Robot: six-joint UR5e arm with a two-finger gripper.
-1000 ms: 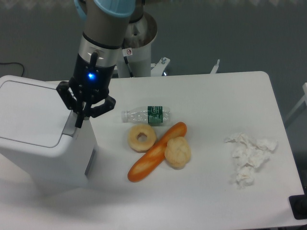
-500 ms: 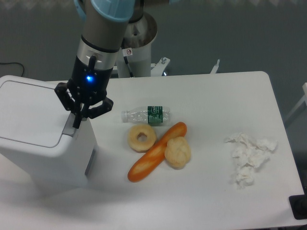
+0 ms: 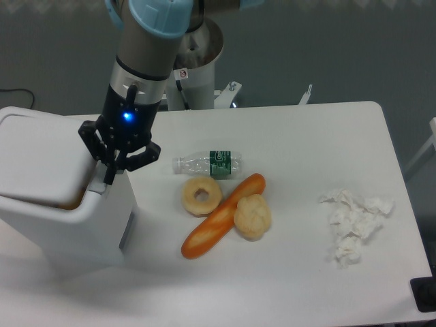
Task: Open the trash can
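Hand (image 3: 111,170) fingers sit close together, pressing down on the grey tab (image 3: 99,184) at the front edge of the trash can (image 3: 61,204), gripping nothing. That white bin stands at the left end of the surface (image 3: 300,136), its lid (image 3: 37,160) tilted up slightly. Right of the bin lie a bottle (image 3: 208,163), a doughnut (image 3: 201,196), a long loaf (image 3: 221,216), a round bun (image 3: 253,216) and crumpled tissues (image 3: 354,225).

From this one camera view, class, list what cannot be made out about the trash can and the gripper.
- Inside of the trash can: its lid has lifted only a crack, showing just a thin orange-brown strip.
- Grey push tab: mostly covered by the gripper.
- The fingers: overlapping from this angle, so open or shut is unclear.
- Trash can's left side: cut off by the frame edge.
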